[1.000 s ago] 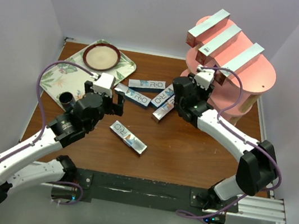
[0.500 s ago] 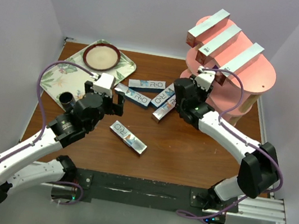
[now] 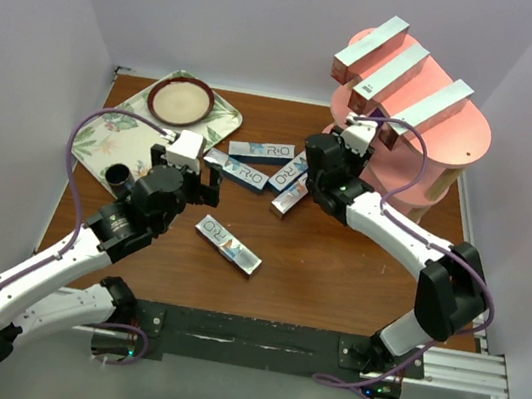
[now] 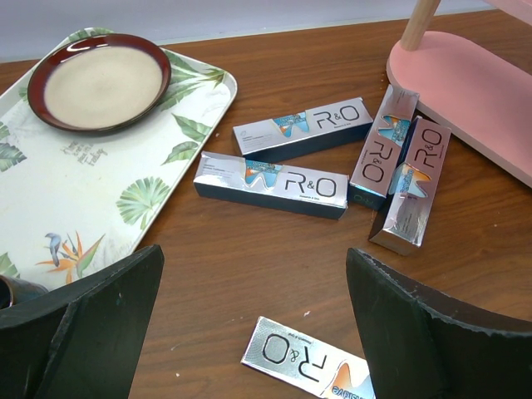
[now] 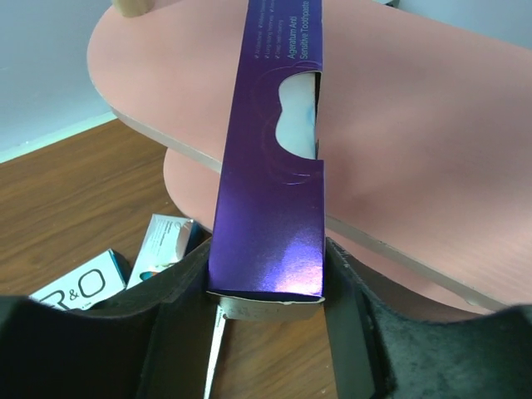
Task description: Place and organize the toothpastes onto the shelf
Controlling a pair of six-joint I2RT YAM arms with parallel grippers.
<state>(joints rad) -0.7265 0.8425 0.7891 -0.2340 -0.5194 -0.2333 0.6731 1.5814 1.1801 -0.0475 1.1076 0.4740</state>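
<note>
The right gripper clamps a long purple cardboard toothpaste box reaching ahead over the pink oval-boarded shelf; the left gripper gapes wide, empty, silver cardboard toothpaste boxes lying ahead.

From my seat, the glossy purple cardboard toothpaste box has tiny silvery print and a pale blue window. The pink three-tier oval-board shelf has light wooden posts. The silver cardboard toothpaste boxes say "R&O" in black, with blue and orange splashes. Cream rectangular tray: green leaf print plus a small bird. Round ceramic plate is beige with a dark red rim. Brown wooden table.
</note>
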